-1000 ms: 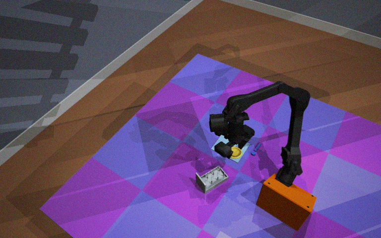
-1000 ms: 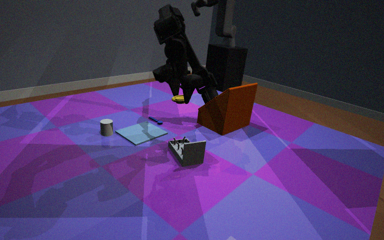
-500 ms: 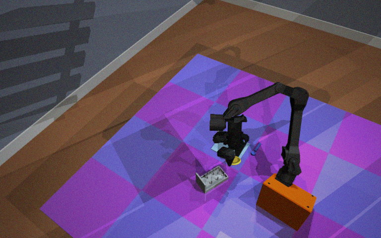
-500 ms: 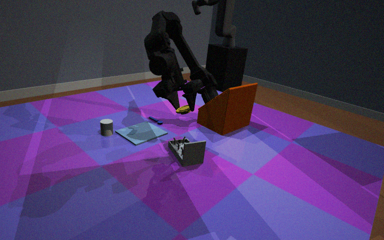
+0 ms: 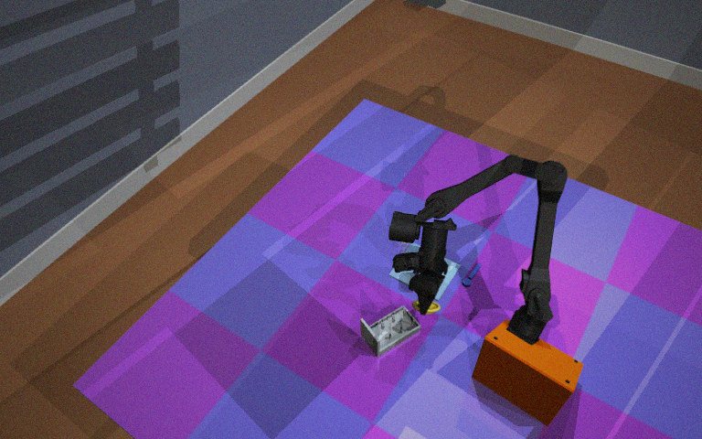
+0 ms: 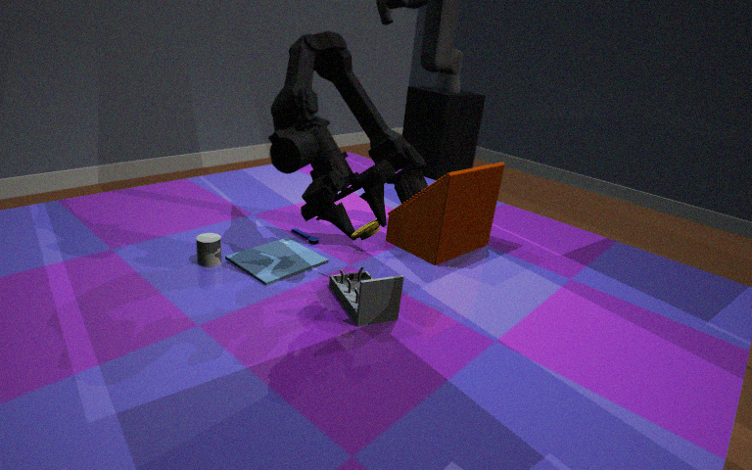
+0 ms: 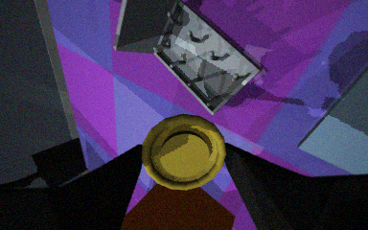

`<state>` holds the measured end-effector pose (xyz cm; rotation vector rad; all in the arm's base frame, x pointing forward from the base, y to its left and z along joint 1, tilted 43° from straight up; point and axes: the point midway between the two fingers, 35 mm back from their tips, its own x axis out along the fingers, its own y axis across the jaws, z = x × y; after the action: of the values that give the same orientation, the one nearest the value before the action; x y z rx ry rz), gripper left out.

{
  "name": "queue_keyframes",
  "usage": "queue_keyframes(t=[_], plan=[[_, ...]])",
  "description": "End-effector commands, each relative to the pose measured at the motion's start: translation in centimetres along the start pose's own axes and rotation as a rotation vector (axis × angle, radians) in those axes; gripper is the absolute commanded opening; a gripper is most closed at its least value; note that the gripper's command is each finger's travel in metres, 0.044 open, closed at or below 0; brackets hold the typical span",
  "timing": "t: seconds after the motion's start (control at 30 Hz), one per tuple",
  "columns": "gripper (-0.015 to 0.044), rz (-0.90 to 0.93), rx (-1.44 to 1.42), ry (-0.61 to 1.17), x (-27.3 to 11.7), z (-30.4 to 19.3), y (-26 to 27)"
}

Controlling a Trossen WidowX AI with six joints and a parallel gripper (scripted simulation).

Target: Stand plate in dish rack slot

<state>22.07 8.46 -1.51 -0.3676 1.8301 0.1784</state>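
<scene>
Yellow shows just under the tip of the end effector (image 5: pixel 425 305) from the top: the plate (image 5: pixel 433 308), mostly hidden by the fingers. The grey dish rack (image 5: pixel 389 329) sits on the tabletop (image 5: pixel 290 289) just beside and below it.

From the exterior, the end effector (image 6: pixel 362 221) is closed on the plate (image 6: pixel 365 228) — held off the tabletop, tilted. The dish rack (image 6: pixel 366 295) lies nearer the camera, apart.

At the wrist, the plate (image 7: pixel 184 151) sits gripped by its edges between both dark fingers — the dish rack (image 7: pixel 201 64) lies beyond it.
</scene>
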Motion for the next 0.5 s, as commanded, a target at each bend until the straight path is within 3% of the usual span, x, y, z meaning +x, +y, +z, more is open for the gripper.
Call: queue_keyframes(t=[0.0, 0.47], plan=[[0.0000, 0.069, -0.076, -0.031, 0.4, 0.1, -0.2], [0.0000, 0.252, -0.342, -0.185, 1.9, 0.7, -1.2]])
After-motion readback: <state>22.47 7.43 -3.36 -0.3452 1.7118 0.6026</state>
